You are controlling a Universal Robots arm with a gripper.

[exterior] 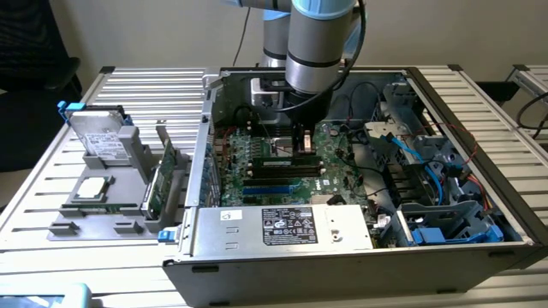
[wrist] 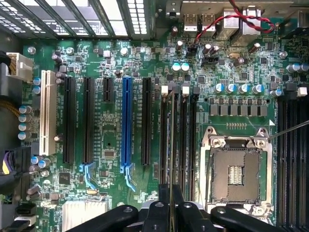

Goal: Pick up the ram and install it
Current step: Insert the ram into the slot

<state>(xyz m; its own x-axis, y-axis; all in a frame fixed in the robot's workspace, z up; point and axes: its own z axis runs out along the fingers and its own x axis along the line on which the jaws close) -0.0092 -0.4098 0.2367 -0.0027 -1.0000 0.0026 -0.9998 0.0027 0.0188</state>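
Fingers [wrist: 158, 216] of the black gripper [wrist: 172, 212] grasp the ram [wrist: 172, 154], a long thin green circuit-board stick, seen edge-on. Stick runs lengthwise over the black plastic memory slots [wrist: 193, 135] of the green motherboard [wrist: 108, 130], between the silver CPU socket [wrist: 236, 169] and the long black expansion slot [wrist: 146, 121]. Seated or not: cannot tell. Board lies inside the open grey computer case [exterior: 342, 269].

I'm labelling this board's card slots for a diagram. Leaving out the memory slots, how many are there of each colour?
White slot: 1
Blue slot: 1
Black slots: 4, one of them short
Total: 6
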